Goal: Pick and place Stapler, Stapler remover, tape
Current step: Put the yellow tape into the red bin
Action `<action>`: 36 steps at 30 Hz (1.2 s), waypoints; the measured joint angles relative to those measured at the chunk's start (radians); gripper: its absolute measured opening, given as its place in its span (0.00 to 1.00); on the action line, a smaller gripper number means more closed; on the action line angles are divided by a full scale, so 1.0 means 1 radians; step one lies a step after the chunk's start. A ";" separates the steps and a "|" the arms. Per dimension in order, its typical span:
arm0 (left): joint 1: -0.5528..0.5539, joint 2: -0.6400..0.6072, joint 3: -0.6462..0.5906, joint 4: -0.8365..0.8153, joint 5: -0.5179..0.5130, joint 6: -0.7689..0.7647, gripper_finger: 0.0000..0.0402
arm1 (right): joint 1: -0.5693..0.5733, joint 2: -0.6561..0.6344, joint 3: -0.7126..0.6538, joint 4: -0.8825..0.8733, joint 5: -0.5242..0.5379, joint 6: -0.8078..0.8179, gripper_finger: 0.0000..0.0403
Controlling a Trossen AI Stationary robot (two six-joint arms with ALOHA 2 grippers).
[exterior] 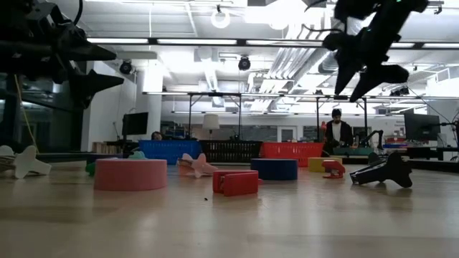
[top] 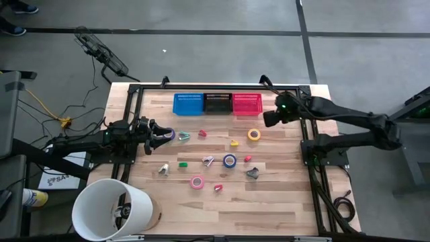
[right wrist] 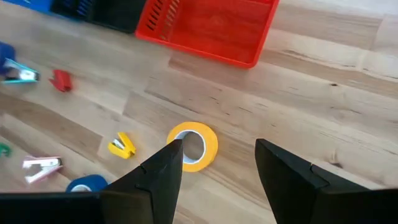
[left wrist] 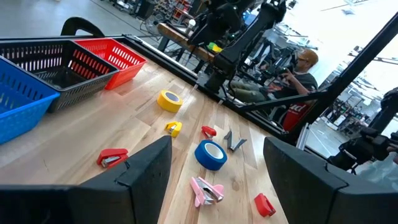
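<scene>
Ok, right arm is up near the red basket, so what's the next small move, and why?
Probably lower the right gripper onto the yellow tape roll: its fingers stand open and empty above the table, and the roll lies just off their gap, beside the red basket.

Lit evenly from overhead; soft, short shadows under items on table (top: 269,202) in high view. Low view strongly backlit: ceiling strips (exterior: 215,43) blown out, arms reduced to silhouettes, near tabletop soft, pink tape (exterior: 130,174) slightly blurred. Left wrist view bright, window glare upper right, own fingers (left wrist: 143,180) dark and out of focus. Right wrist view shows slight blur at far left, yellow tape (right wrist: 194,146) sharp, red basket (right wrist: 211,28) edges crisp
</scene>
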State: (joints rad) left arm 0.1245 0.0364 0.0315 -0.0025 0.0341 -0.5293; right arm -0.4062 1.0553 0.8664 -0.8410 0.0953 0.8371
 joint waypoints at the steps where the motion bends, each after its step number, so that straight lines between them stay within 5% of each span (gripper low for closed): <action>1: 0.000 0.000 0.000 0.000 0.000 0.000 0.62 | 0.000 0.023 0.010 -0.002 -0.001 -0.004 0.48; 18: 0.000 0.000 0.000 0.000 0.000 0.000 0.62 | 0.001 0.345 0.037 -0.014 -0.129 0.017 0.48; 36: 0.000 0.000 0.000 0.000 0.000 0.000 0.62 | 0.030 0.520 0.036 0.082 -0.159 0.064 0.48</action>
State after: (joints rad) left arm 0.1244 0.0368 0.0315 -0.0025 0.0341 -0.5293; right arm -0.3767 1.5755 0.9024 -0.7589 -0.0641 0.9012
